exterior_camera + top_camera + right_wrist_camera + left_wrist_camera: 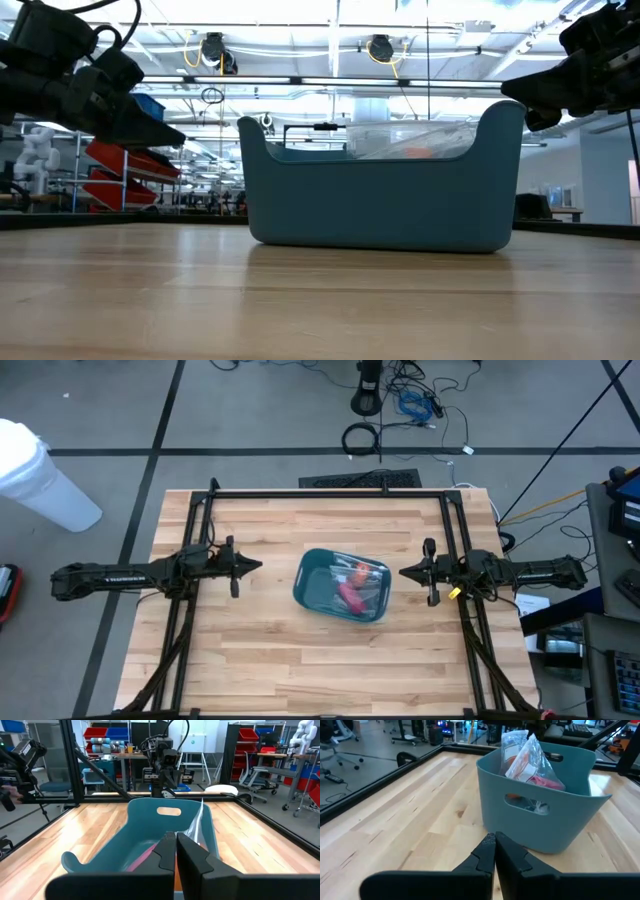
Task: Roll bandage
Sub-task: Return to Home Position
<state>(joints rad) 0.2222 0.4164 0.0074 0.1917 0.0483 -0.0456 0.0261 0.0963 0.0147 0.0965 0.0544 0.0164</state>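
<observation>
Blue bin (303, 588): I see it near the middle of the table (270, 650). It stands upright and is turned a little. It sits between my two tools and touches neither one.
Zip lock bag (368, 578): it is clear and it lies inside the bin. In the left wrist view its crinkly top pokes up over the rim.
Pink bandage roll (351, 597): it is inside the bag, down in the bin.
Left tool (255, 567): it hangs over the left side of the table and points at the bin, well apart from it. Its two fingers (482, 856) are pressed together with nothing between them.
Right tool (405, 572): it hangs over the right side of the table and points at the bin, near it but not touching. Its fingers (192, 857) are together too and hold nothing.
Black frame (330, 493): thin bars run along the far edge and both sides of the table.
Floor: I see cables (410, 405) past the far edge and a white container (40, 480) off to the left.
</observation>
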